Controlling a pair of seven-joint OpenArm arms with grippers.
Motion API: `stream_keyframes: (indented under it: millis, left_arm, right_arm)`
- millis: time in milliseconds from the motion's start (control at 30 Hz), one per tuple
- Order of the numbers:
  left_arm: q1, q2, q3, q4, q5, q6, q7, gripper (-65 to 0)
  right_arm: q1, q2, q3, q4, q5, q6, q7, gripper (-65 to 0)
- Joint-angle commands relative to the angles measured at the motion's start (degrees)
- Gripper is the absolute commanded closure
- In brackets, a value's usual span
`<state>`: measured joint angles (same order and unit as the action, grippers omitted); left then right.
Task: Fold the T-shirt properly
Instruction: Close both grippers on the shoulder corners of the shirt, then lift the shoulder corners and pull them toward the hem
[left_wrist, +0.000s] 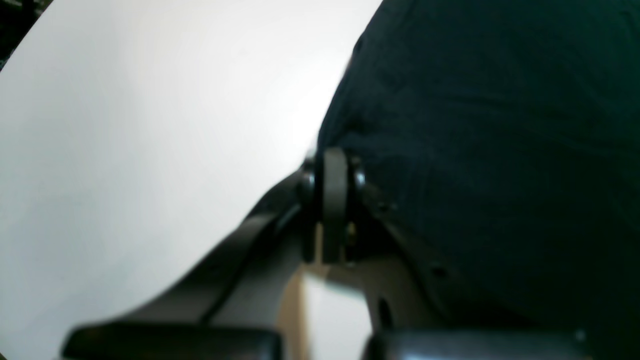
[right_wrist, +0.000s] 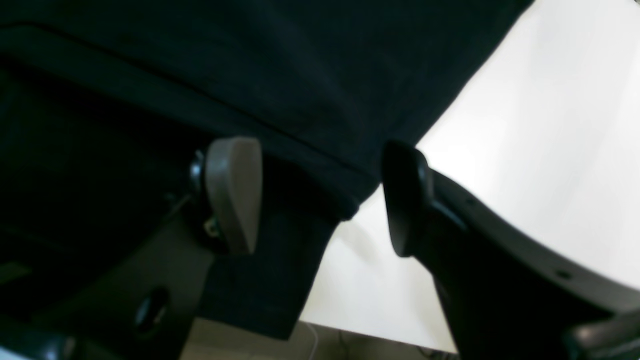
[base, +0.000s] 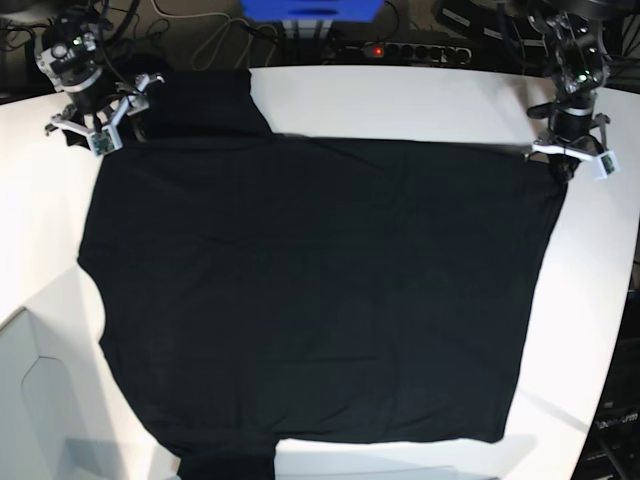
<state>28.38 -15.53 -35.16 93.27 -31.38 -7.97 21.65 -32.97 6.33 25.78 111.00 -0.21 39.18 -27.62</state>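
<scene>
T-shirt (base: 320, 280) spreads plain and black over the white counter (base: 420, 110), its broad body reaching between the two hands and away from both. At one corner the left hand (left_wrist: 327, 167) is pinched narrow on the T-shirt's edge, probably to anchor that end so the fold line stays straight. Across from it, the right hand (right_wrist: 320, 200) stands wide, with a folded corner of cloth between its fingers but not gripped; perhaps the hand is about to close on the edge. Beside the right hand, a flap of the shirt sticks out past the fold, likely a sleeve, and may need tucking in.

No print shows, so it presumably faces down or inward. Under the left hand, blurred fingers hide how much cloth is caught. Well away from both hands, the shirt's end is cut off by the base view's lower border. Black on black, the layers beside the right hand are hard to count.
</scene>
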Motion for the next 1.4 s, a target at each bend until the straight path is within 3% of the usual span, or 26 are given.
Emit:
stream_keyframes:
  millis: [0, 267, 367, 533, 867, 1200, 1367]
  left_arm:
    - [-0.1, -0.9, -0.5, 0.8, -0.2, 0.0, -1.4, -0.1]
    - [-0.1, -0.9, -0.5, 0.8, -0.2, 0.0, -1.4, -0.1]
    - [-0.1, -0.9, -0.5, 0.8, -0.2, 0.0, -1.4, -0.1]
    - [-0.1, -0.9, -0.5, 0.7, -0.2, 0.0, -1.4, -0.1]
    - [0.0, -0.9, -0.6, 1.0, -0.2, 0.0, -1.4, -0.1]
    - [-2.9, -0.9, -0.6, 1.0, -0.2, 0.3, -1.4, -0.1]
    - [-6.2, -0.9, -0.5, 1.0, -0.2, 0.4, -1.3, -0.1]
  right_arm:
    - [0.3, 0.7, 0.2, 0.2, 0.4, 0.8, 1.1, -38.4]
    - [0.7, 3.3, -1.5, -4.7, 0.4, 0.8, 1.4, -36.0]
    - [0.6, 4.3, -3.1, -4.7, 0.4, 0.8, 1.1, -26.9]
    - [0.7, 4.2, -3.3, -4.8, 0.4, 0.8, 1.1, -0.3]
    - [0.8, 3.9, -0.8, 0.0, 0.5, 0.8, 1.4, 0.0]
    - [8.5, 2.9, -0.4, 1.9, 0.4, 0.8, 0.8, 0.0]
    - [15.0, 2.9, -0.7, 1.7, 0.3, 0.8, -5.0, 0.0]
